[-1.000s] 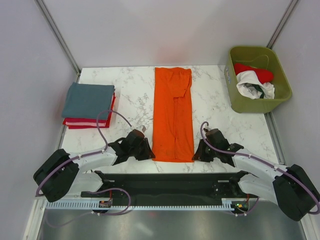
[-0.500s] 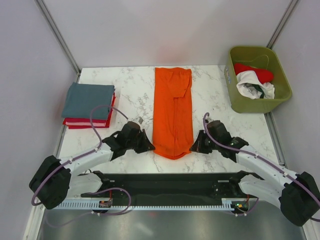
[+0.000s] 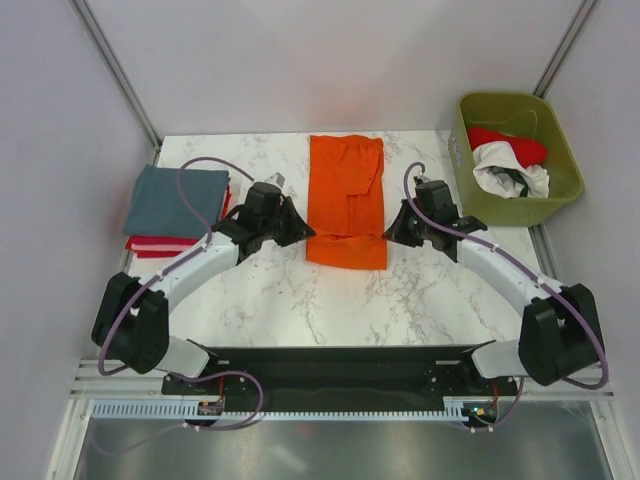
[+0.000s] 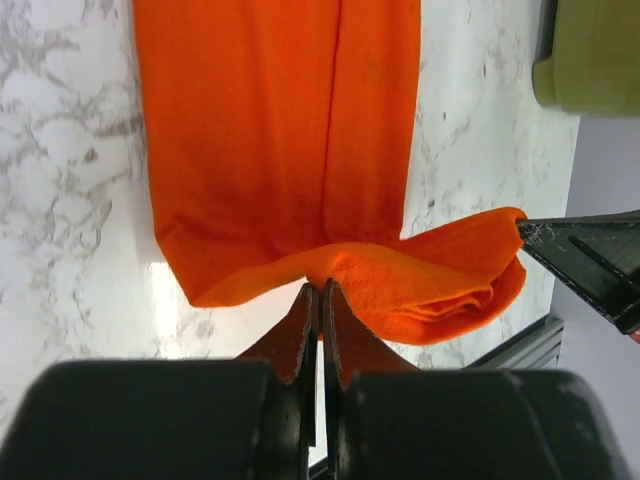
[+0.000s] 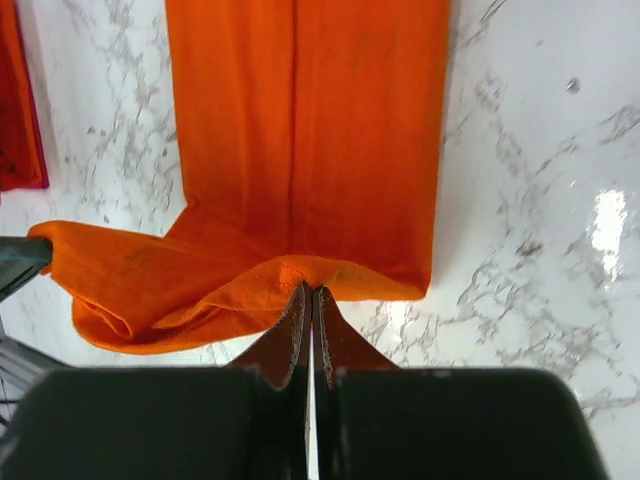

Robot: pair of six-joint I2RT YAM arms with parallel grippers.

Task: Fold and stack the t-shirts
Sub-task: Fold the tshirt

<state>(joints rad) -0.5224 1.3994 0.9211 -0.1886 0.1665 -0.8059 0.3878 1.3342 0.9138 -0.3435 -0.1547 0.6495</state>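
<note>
The orange t-shirt (image 3: 346,200) is laid at the middle of the marble table (image 3: 300,310) as a narrow strip. Its long axis is set from the near edge toward the far edge, and the neck end is pointed at the far wall. The near end is raised off the table and doubled back over the strip, so that a rounded fold is turned toward the arms. In the left wrist view the shirt (image 4: 280,150) is seen flat farther out, with the lifted hem bunched in a loose roll near the fingers.

The left gripper (image 3: 296,230) is closed on the shirt's left near corner. Its fingers are pressed together on the orange cloth (image 4: 320,292). The left arm is stretched diagonally from its base toward the centre, with the wrist turned to the right. The right gripper (image 3: 392,232) is likewise clamped on the right near corner, its fingers being shut on the hem (image 5: 308,295). The right arm is extended in mirror fashion, with the wrist turned to the left. The two grippers are held level with each other, one at each side of the strip.

At the far left a grey-blue tee (image 3: 172,198) is stacked folded on red tees (image 3: 160,245). In the olive bin (image 3: 565,185) at the far right a red tee (image 3: 512,146) and a white tee (image 3: 505,172) are heaped.
</note>
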